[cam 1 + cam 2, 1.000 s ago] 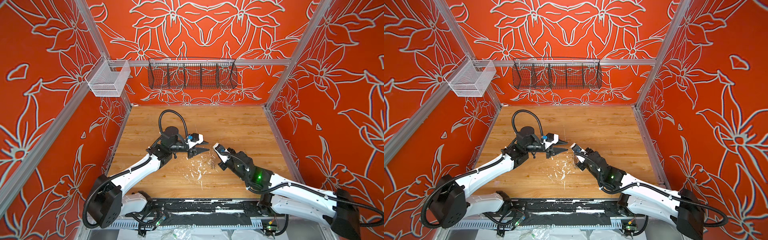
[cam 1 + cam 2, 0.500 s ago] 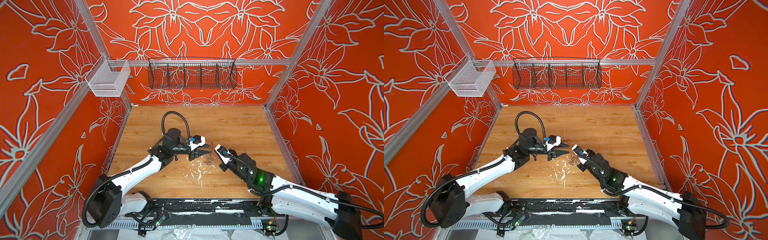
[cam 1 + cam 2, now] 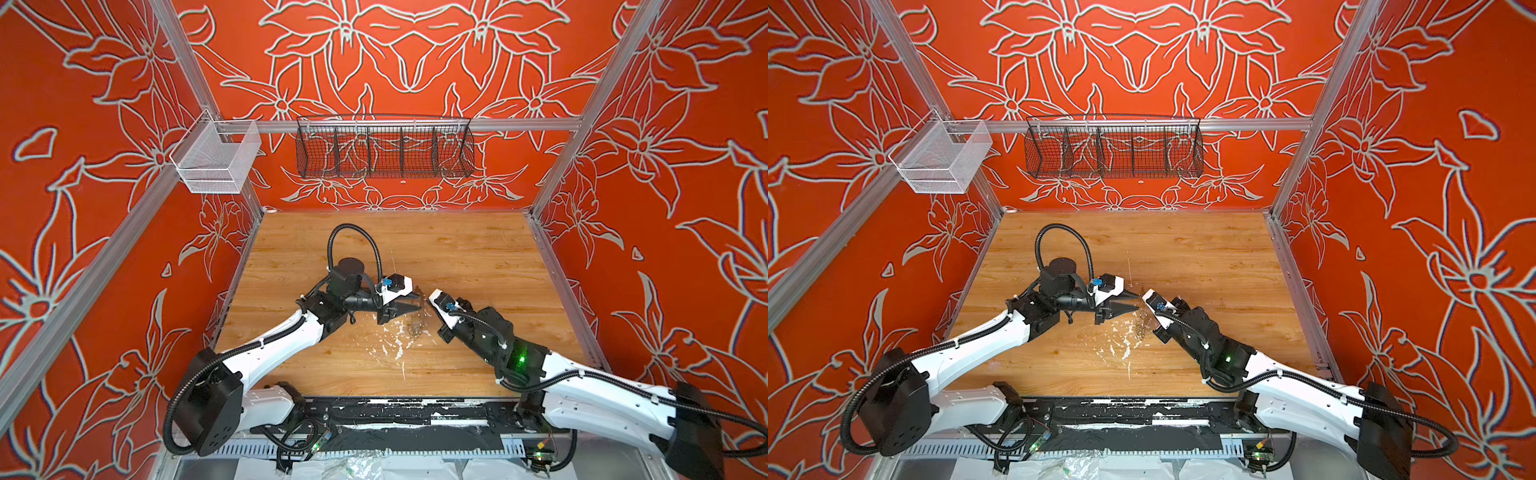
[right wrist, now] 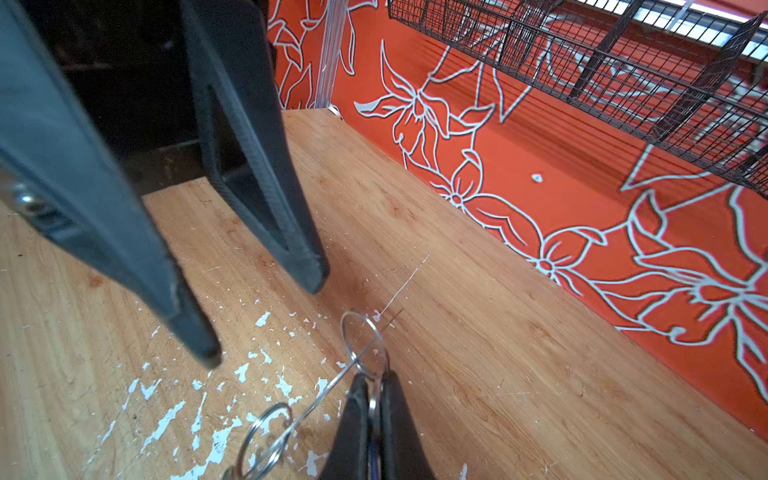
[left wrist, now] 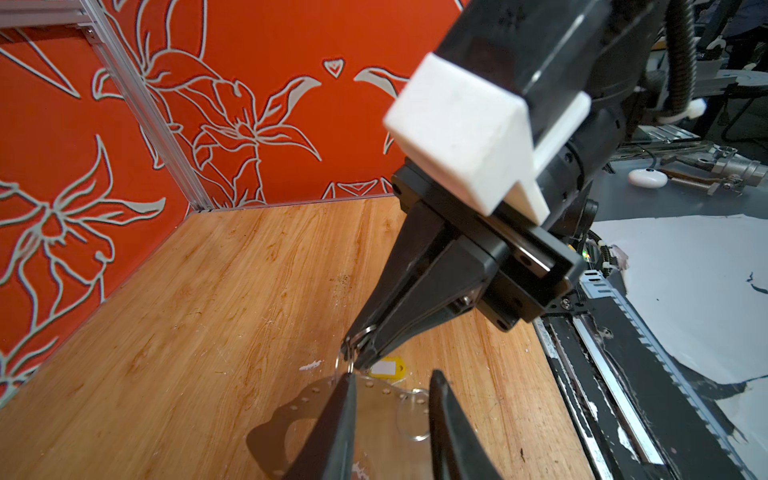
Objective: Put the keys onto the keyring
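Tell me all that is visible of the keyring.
The keyring is a flat grey-brown ring, half-clear, with a wide middle hole, small holes along its rim and metal split rings there. It hangs upright over the wooden table: the right gripper has its jaws shut on one split ring at its top. The left gripper, jaws open, stands beside it.

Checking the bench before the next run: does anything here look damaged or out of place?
Yes. The wooden tabletop is scarred: white flecks are scattered on the worn spot below where the two pincers meet, with a thin white scratch beside it. Nothing looks spilled.
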Available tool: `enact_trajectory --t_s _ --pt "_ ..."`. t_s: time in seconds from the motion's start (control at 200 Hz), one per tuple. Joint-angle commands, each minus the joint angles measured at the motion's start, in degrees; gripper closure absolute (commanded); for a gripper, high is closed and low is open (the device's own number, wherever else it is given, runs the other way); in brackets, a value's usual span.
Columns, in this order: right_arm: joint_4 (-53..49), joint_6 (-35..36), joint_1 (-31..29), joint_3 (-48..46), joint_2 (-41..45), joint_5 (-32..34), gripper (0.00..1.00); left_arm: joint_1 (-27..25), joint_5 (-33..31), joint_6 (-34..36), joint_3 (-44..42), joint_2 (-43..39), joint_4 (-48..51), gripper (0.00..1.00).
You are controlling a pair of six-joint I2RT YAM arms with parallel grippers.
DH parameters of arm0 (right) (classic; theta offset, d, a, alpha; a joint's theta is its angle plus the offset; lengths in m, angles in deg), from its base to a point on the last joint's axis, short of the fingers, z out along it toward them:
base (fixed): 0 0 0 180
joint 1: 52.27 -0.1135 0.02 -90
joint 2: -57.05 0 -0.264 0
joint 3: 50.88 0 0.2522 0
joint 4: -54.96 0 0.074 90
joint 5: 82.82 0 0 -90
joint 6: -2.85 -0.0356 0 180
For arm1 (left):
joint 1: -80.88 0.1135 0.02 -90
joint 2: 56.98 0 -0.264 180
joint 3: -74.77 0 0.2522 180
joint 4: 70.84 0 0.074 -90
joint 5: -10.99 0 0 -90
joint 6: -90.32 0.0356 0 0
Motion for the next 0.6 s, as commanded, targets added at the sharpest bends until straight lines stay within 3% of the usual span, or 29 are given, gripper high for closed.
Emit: enact_trajectory --t_s 0.0,0.596 --pt "2.51 0.61 -0.13 0.74 0.04 -0.77 1.00 -0.31 0.45 2.19 0.86 -1.79 0.56 0.70" --pt "2.44 -0.80 -0.11 -1.28 2.42 -1.21 1.00 -0.31 1.23 5.53 2.77 -0.02 3.95 0.73"
